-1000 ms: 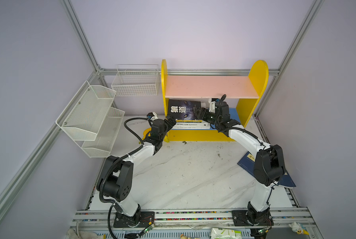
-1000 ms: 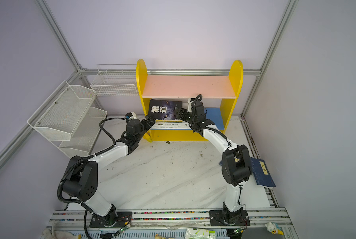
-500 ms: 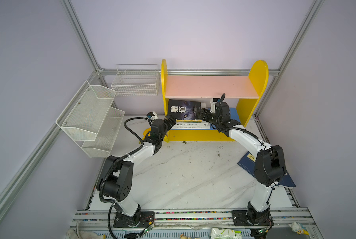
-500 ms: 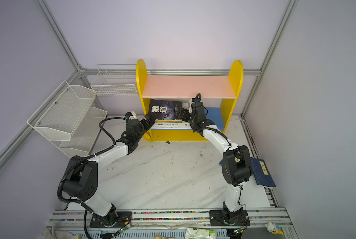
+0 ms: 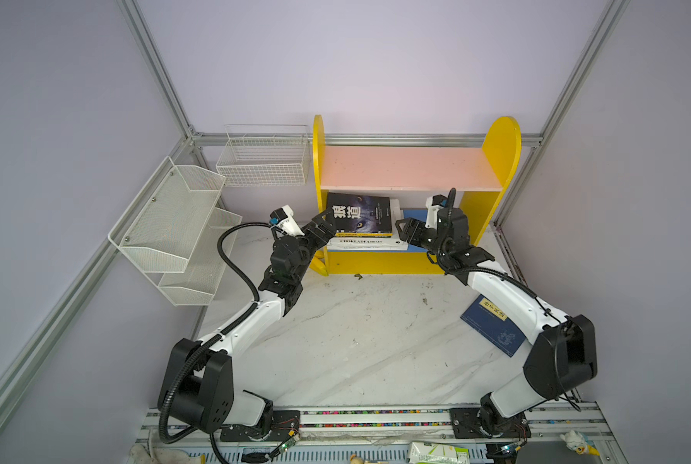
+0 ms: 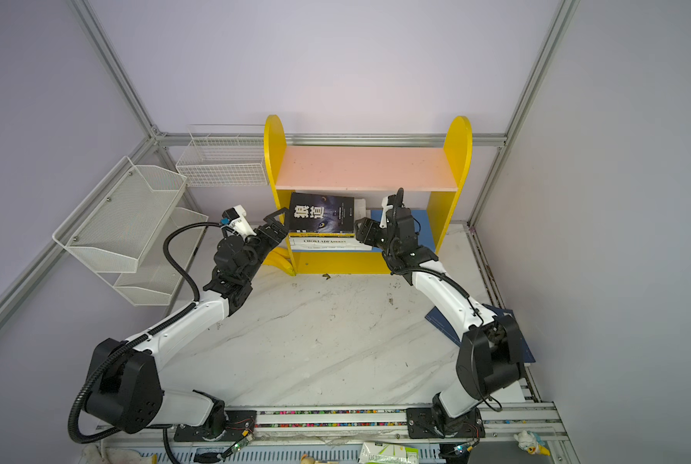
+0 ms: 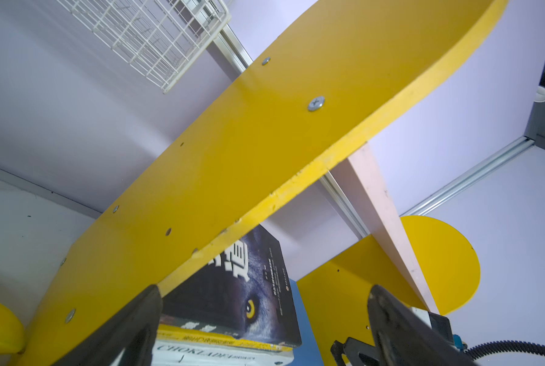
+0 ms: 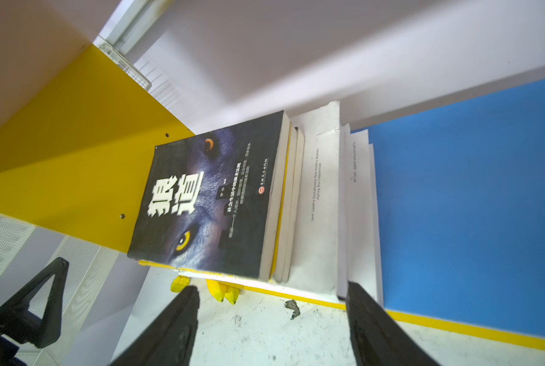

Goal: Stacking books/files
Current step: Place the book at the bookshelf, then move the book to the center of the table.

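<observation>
partly | navy book (image 5: 496, 333) hidden under right arm (image 5: 504, 293) | wolf book (image 5: 360, 215) covers stack (image 5: 372, 243)

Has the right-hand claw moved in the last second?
Yes. The right gripper has backed slightly away from the black wolf book, toward the shelf's yellow right end panel.

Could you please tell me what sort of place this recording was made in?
Probably a robot lab test cell, not a home: plain walls on an aluminium frame, two arms mounted on a rail, and a staged yellow shelf of books.
</observation>
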